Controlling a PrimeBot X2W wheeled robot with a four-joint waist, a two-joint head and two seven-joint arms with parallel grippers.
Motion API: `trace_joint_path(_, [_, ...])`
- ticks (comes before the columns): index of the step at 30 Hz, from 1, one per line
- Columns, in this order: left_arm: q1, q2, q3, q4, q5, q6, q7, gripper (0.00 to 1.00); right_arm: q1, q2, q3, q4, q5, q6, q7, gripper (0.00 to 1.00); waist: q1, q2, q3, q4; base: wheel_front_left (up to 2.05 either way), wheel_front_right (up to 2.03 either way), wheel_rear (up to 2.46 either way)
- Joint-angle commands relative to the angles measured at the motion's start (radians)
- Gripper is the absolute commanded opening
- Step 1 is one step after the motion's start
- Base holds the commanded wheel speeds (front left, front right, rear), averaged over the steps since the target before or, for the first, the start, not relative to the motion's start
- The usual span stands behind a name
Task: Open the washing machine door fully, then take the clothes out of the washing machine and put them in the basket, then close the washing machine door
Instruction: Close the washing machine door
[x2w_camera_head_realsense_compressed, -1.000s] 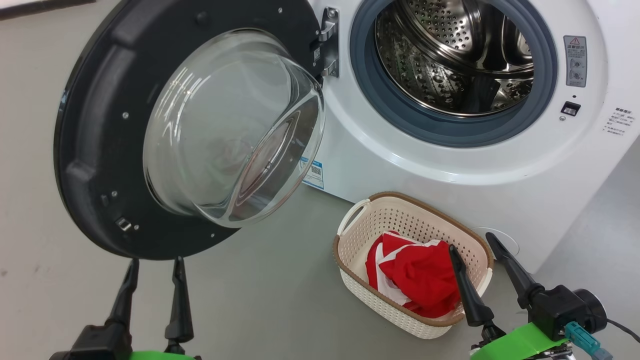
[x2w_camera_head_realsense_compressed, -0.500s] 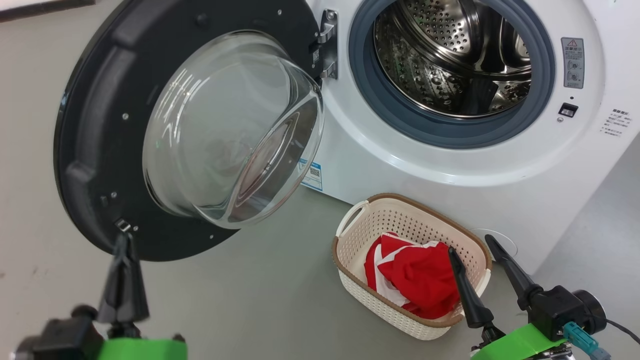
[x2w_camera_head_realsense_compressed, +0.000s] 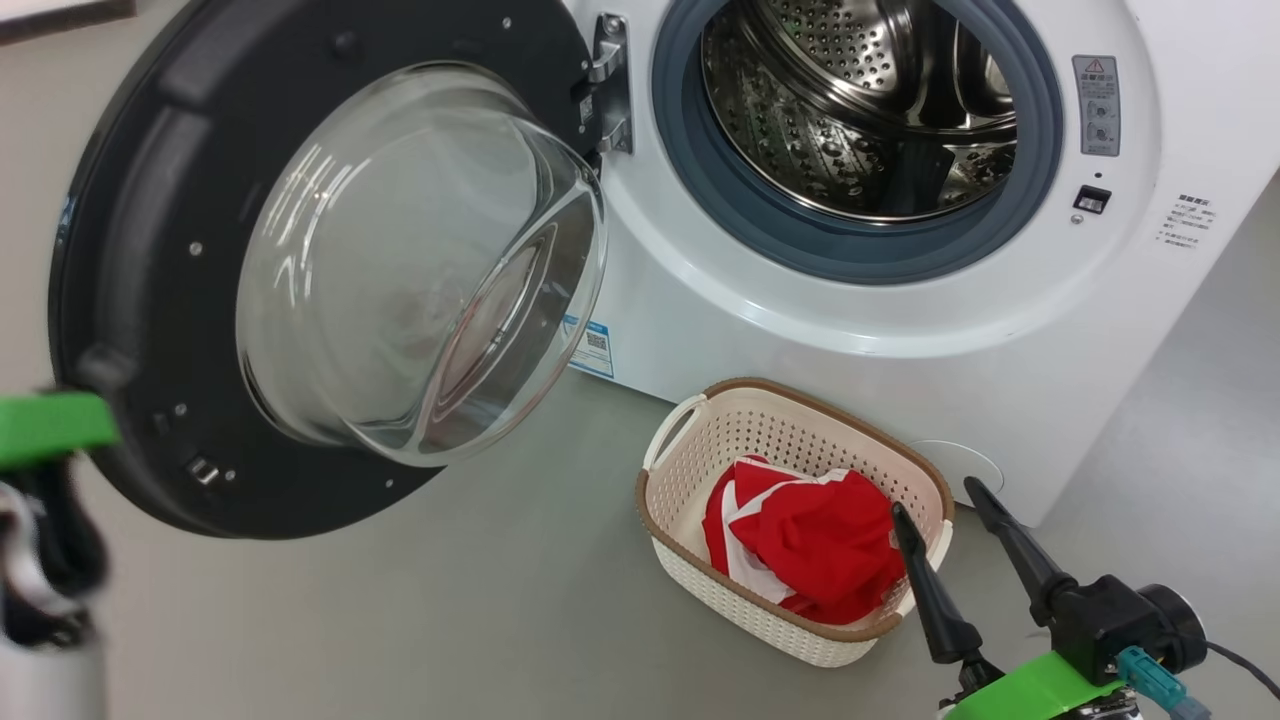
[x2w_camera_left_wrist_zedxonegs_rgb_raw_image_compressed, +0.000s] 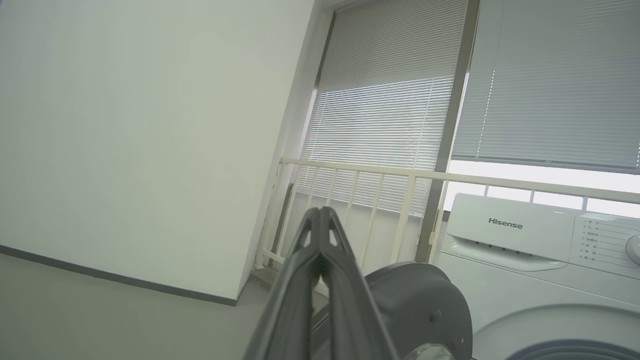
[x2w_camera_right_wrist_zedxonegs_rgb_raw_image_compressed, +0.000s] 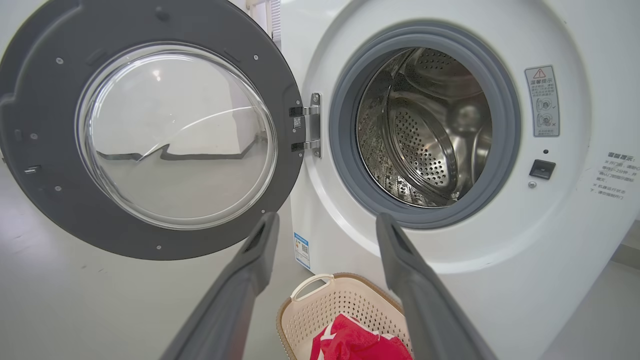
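The washing machine door (x2w_camera_head_realsense_compressed: 420, 260) stands swung wide to the left, its glass bowl bulging toward me; it also shows as door (x2w_camera_right_wrist_zedxonegs_rgb_raw_image_compressed: 45, 150) and door (x2w_camera_left_wrist_zedxonegs_rgb_raw_image_compressed: 420, 300). The white washing machine (x2w_camera_head_realsense_compressed: 850, 330) shows a bare steel drum (x2w_camera_head_realsense_compressed: 860, 110). Red and white clothes (x2w_camera_head_realsense_compressed: 810, 545) lie in the cream basket (x2w_camera_head_realsense_compressed: 690, 420) on the floor in front of it. My right gripper (x2w_camera_head_realsense_compressed: 935, 498) hovers open at the basket's right rim, right gripper (x2w_camera_right_wrist_zedxonegs_rgb_raw_image_compressed: 326, 220) empty. My left gripper (x2w_camera_left_wrist_zedxonegs_rgb_raw_image_compressed: 320, 212) is shut on nothing, pointing up past the door's edge; the left arm's green mount (x2w_camera_head_realsense_compressed: 50, 430) is blurred at the far left.
Grey floor (x2w_camera_head_realsense_compressed: 480, 620) stretches before the machine. A white round cover is set into the machine's lower front. A pale wall (x2w_camera_left_wrist_zedxonegs_rgb_raw_image_compressed: 125, 125), a cream railing (x2w_camera_left_wrist_zedxonegs_rgb_raw_image_compressed: 380, 172) and window blinds (x2w_camera_left_wrist_zedxonegs_rgb_raw_image_compressed: 390, 100) stand behind the machine.
My left gripper has shut and the left arm has swung up and out to the far left edge. The head camera has shifted a little. The right gripper has stayed open.
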Motion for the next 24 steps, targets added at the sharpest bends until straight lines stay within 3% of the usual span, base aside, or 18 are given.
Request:
trace_joint_path(1, [-0.044, 0.054, 0.043, -0.008, -0.001, -0.005, 0.0, 0.0, -0.05, -0.011, 0.029, -0.022, 0.005, 0.005, -0.006, 1.0, 0.0, -0.0001, 0.001, -0.005, 0.0, 0.0, 0.0])
trace_joint_path(3, [-0.14, 0.089, 0.093, 0.132, -0.071, -0.028, 0.023, 0.0, -0.056, -0.012, 0.034, -0.018, 0.007, 0.005, -0.006, 1.0, 0.0, -0.0001, 0.003, -0.016, 0.0, 0.0, 0.0])
trace_joint_path(9, [-0.314, 0.11, 0.171, 0.409, -0.237, -0.059, 0.142, 0.0, -0.06, -0.014, 0.041, -0.009, 0.01, 0.005, -0.006, 1.0, 0.0, -0.0001, 0.009, -0.027, 0.0, 0.0, 0.0])
trace_joint_path(13, [-0.381, 0.116, 0.212, 0.531, -0.318, -0.054, 0.228, 0.0, -0.063, -0.014, 0.048, -0.005, 0.01, 0.005, -0.006, 1.0, 0.0, -0.0001, 0.01, -0.032, 0.0, 0.0, 0.0])
trace_joint_path(20, [-0.473, 0.125, 0.289, 0.713, -0.496, -0.064, 0.476, 0.0, -0.07, -0.017, 0.054, 0.003, 0.015, 0.005, -0.006, 1.0, 0.0, -0.0001, 0.014, -0.045, 0.0, 0.0, 0.0])
trace_joint_path(24, [-0.479, 0.153, 0.289, 0.759, -0.526, -0.079, 0.573, 0.0, -0.071, -0.016, 0.058, 0.006, 0.018, 0.005, -0.006, 1.0, 0.0, -0.0001, 0.013, -0.054, 0.0, 0.0, 0.0])
